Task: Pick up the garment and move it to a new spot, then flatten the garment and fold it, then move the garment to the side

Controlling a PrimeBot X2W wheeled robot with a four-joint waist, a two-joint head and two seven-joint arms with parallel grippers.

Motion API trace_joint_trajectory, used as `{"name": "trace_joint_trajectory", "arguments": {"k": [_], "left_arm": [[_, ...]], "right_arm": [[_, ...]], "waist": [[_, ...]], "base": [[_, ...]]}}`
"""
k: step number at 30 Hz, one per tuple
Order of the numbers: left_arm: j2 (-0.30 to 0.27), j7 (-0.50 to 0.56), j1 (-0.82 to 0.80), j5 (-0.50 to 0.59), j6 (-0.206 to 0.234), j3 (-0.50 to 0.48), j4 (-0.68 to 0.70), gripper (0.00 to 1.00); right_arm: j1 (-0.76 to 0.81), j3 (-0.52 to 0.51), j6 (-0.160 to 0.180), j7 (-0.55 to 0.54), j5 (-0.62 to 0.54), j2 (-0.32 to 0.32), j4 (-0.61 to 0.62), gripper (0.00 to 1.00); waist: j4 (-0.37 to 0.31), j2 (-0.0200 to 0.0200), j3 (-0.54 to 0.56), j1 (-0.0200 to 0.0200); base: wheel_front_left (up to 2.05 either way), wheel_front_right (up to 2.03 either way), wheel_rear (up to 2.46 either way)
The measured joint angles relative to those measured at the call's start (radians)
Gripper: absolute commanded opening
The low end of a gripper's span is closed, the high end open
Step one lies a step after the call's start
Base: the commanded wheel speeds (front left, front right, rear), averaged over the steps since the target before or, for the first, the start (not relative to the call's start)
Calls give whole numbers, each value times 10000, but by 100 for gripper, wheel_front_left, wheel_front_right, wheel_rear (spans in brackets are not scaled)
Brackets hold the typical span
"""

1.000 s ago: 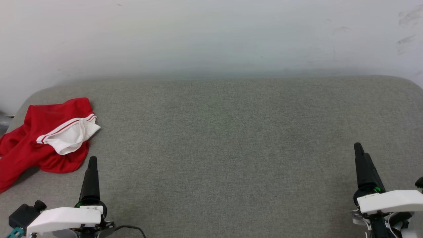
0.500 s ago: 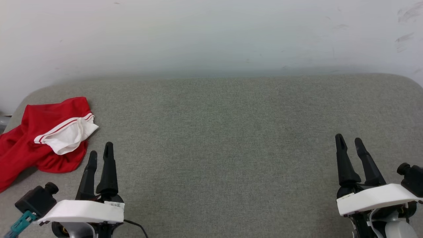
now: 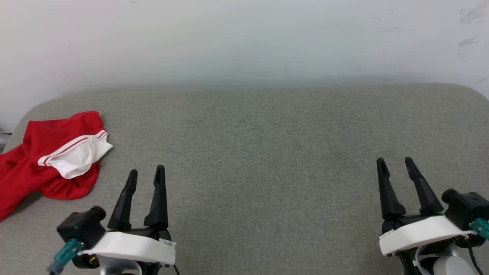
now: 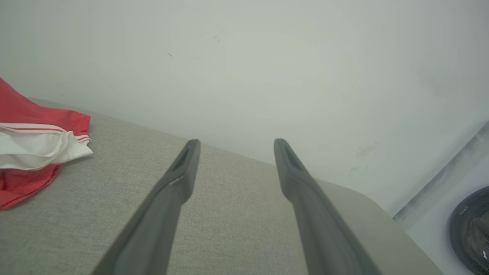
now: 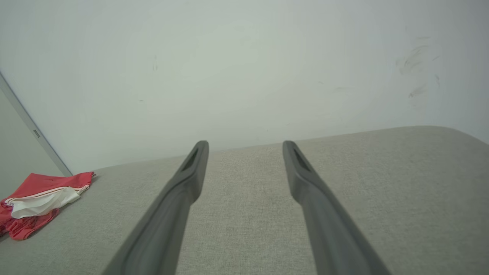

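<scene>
A crumpled red jersey-style T-shirt lies at the far left end of a grey fabric-covered bench. One white short sleeve, with red-and-white striped trim, is folded over on top of the heap. Part of the red cloth runs off the left edge of the head view. No lettering can be seen in this bunched state. The bench stands against a plain pale wall that carries a few faint scuff marks at the upper right.

The left gripper hovers well above the bench at the near left. Its two long dark fingers are spread apart with nothing between them and point toward the wall. It is near the T-shirt's lower right edge but clear of it. The left wrist view shows the same open gripper over bare grey fabric, with the T-shirt off to its left. A dark round object at that view's lower right edge is too cut off to identify.

The right gripper sits at the near right, well apart from the T-shirt. Its fingers are parted about as widely and it is also empty. In the right wrist view this gripper points along the bench toward the wall, and the T-shirt appears small at the far left end.
</scene>
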State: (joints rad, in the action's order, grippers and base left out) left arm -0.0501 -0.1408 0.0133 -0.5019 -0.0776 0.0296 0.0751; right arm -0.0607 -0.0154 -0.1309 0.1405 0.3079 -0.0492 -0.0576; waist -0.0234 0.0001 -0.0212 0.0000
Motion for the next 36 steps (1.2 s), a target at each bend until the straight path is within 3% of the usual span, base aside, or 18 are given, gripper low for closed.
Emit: {"name": "trace_joint_trajectory", "arguments": {"k": [13,25,30,36], "left_arm": [[-631,-313,24,1576,1210,1227,-151,100],[-1137,-577,25,2683,1933,2144,-468,100],[-1106,-690,27,2708,2102,2190,-485,100],[-957,-823,148,2874,1916,1839,-412,100]], "right_arm": [[-3,301,-2,320,-1611,-2,-63,100],[-3,485,-2,583,-2742,-2,73,100],[-1,545,-2,694,-2917,-4,157,100],[12,591,-2,819,-2934,-4,146,100]], "waist": [[-97,0,-39,0],[-171,0,-71,0],[-205,0,-82,0],[-241,0,-103,0]], "base": [[0,0,0],[0,0,0],[0,0,0],[0,0,0]]}}
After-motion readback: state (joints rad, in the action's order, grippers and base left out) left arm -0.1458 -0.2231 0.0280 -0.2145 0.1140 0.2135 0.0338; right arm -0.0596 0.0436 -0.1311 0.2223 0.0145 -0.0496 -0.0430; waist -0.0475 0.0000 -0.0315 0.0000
